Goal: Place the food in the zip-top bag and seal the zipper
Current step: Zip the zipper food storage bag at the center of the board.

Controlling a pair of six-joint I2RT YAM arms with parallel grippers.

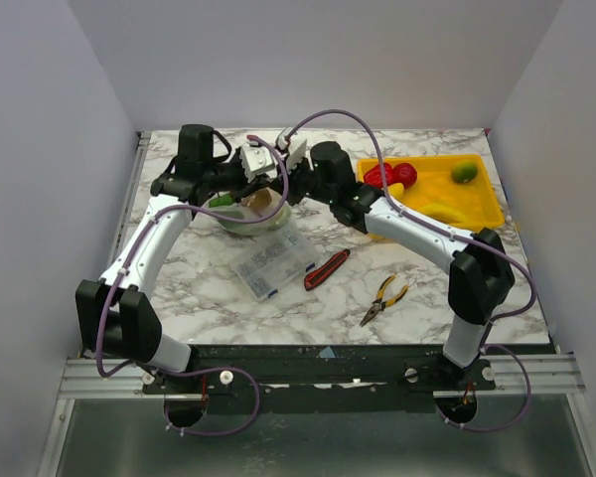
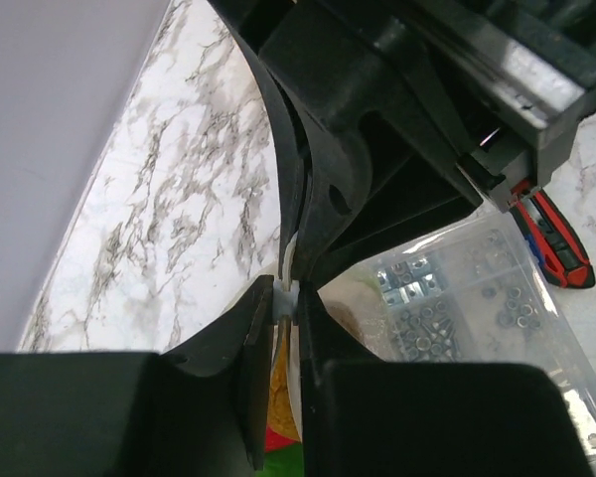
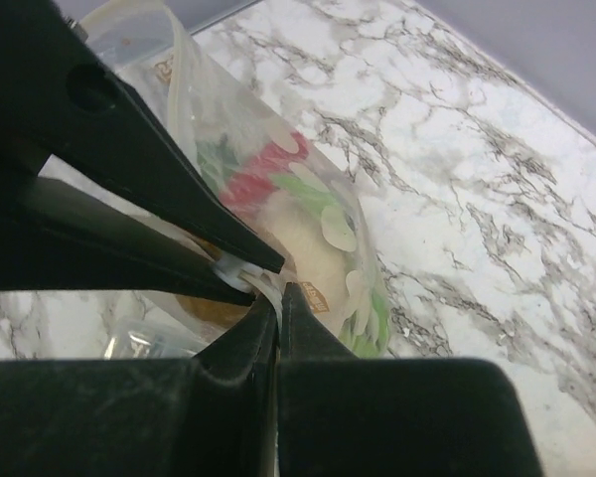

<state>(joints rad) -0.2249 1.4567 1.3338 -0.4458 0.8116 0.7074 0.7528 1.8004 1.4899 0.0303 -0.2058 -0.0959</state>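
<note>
The clear zip-top bag (image 1: pixel 250 215) sits at the back left of the table, held up by its top edge. In the right wrist view the bag (image 3: pixel 330 234) holds food: a red piece (image 3: pixel 263 179), green bits and a pale brown piece of bread. My left gripper (image 2: pixel 286 303) is shut on the zipper strip (image 2: pixel 287 260) at a small white piece. My right gripper (image 3: pixel 279 298) is shut on the same strip right beside it. Both grippers meet above the bag, left (image 1: pixel 263 187) and right (image 1: pixel 281 185). Red (image 1: pixel 390 175), green (image 1: pixel 464 171) and yellow (image 1: pixel 442 211) food lies in the yellow tray.
The yellow tray (image 1: pixel 485 207) stands at the back right. A clear rigid compartment box (image 1: pixel 271 263) of small hardware lies just in front of the bag. A red-and-black utility knife (image 1: pixel 326 269) and yellow-handled pliers (image 1: pixel 382 298) lie to its right.
</note>
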